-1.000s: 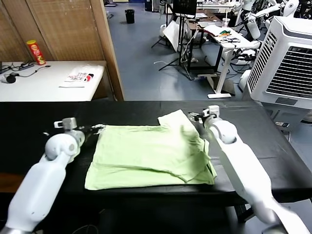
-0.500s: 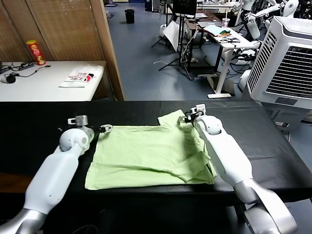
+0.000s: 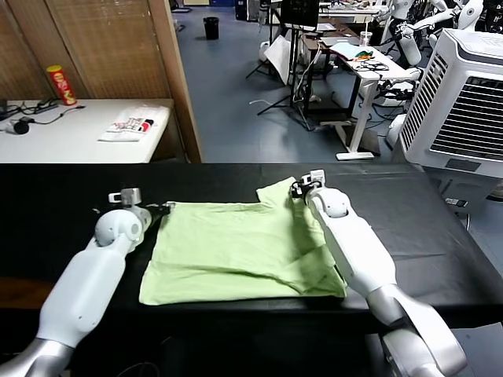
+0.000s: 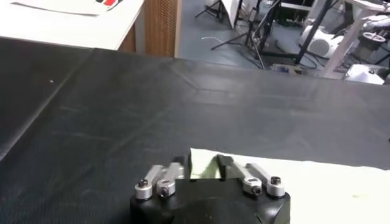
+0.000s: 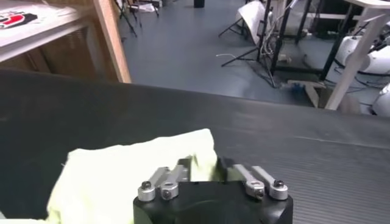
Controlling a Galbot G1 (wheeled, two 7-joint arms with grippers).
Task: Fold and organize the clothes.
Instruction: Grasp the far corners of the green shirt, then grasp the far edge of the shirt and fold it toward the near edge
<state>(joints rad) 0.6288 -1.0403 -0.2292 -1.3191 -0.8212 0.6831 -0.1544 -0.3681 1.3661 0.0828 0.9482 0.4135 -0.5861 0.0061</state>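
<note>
The clothes are one pale lime-green T-shirt [image 3: 244,247] lying partly folded on the black table [image 3: 440,220]. At the shirt's far left corner sits my left gripper [image 3: 163,209], shut on the cloth edge. In the left wrist view, that corner of the shirt [image 4: 317,182] is pinched between the fingers of the left gripper [image 4: 204,168]. My right gripper [image 3: 297,188] is at the far right corner, on the raised sleeve, shut on it. The right wrist view shows the shirt [image 5: 134,164] bunched up into the right gripper [image 5: 205,165].
A white side table [image 3: 47,137] at the back left carries a red can [image 3: 59,82] and a white packet with red print [image 3: 130,124]. A wooden partition [image 3: 169,71] stands behind the table. A large white cooler [image 3: 460,94] is at the right.
Both grippers went from open to shut on the shirt's far corners. The left gripper moved right to its corner, and the right gripper moved left onto the sleeve.
</note>
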